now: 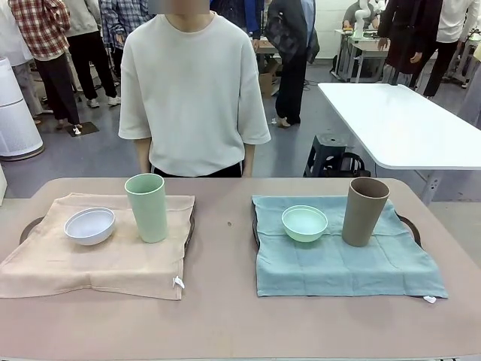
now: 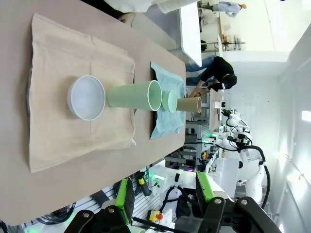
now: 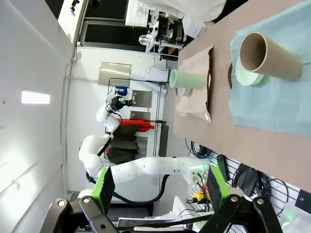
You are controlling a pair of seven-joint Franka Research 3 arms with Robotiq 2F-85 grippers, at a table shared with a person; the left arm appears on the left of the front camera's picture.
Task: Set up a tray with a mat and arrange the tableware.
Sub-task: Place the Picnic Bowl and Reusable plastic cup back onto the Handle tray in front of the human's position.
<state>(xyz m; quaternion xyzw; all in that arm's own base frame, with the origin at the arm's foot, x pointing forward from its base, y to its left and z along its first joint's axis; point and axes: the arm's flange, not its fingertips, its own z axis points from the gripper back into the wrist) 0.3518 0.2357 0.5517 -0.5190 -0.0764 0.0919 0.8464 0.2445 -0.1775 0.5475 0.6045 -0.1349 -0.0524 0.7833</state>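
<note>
We are judging the main risk against the table [image 1: 225,316]. The beige mat [image 1: 98,259] is overhanging its tray [image 1: 30,224] and lying rumpled toward the table's near edge. Any tug on it could slide what is standing on it. The blue mat [image 1: 346,263] is draping over its tray [image 1: 409,226] the same way.

The two tall cups would tip first. The green cup [image 1: 148,207] is standing upright on the beige mat at the table's left. The brown cup [image 1: 364,212] is standing on the blue mat at its right.

The white bowl [image 1: 90,226] is sitting beside the green cup, and the mint bowl [image 1: 304,223] beside the brown cup. Both look steadier.

We are holding both arms back off the table's near edge. The left gripper [image 2: 163,194] is waiting part open, holding nothing. The right gripper [image 3: 160,187] is spread fully, also empty.
</note>
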